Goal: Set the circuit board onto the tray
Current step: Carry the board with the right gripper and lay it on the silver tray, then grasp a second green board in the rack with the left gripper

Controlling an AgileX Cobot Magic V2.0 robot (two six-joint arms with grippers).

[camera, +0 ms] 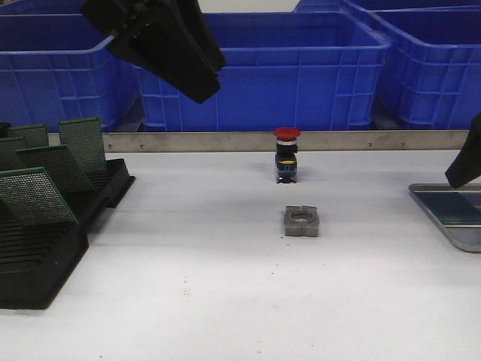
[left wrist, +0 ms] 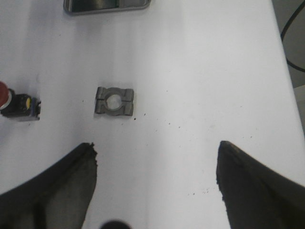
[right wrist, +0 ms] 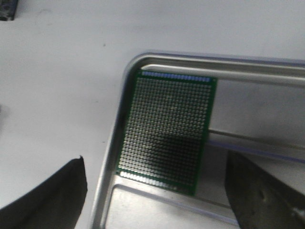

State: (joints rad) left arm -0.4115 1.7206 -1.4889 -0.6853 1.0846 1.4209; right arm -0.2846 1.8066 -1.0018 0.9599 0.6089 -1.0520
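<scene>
A green perforated circuit board [right wrist: 167,136] lies flat inside the grey metal tray [right wrist: 112,157], near its corner. The tray sits at the table's right edge in the front view [camera: 440,218]. My right gripper [right wrist: 155,191] is open and empty, hovering just above the board and tray; only one finger [camera: 466,162] of it shows in the front view. My left gripper [left wrist: 155,176] is open and empty, raised high over the table; it appears at the upper left of the front view [camera: 192,64]. Several more green circuit boards [camera: 45,169] stand in the black slotted rack [camera: 37,248] at the left.
A red-capped push button [camera: 286,154] stands mid-table, with a grey metal clamp block [camera: 302,221] in front of it; both show in the left wrist view, button [left wrist: 14,102] and block [left wrist: 114,101]. Big blue crates [camera: 285,68] line the back behind a metal rail.
</scene>
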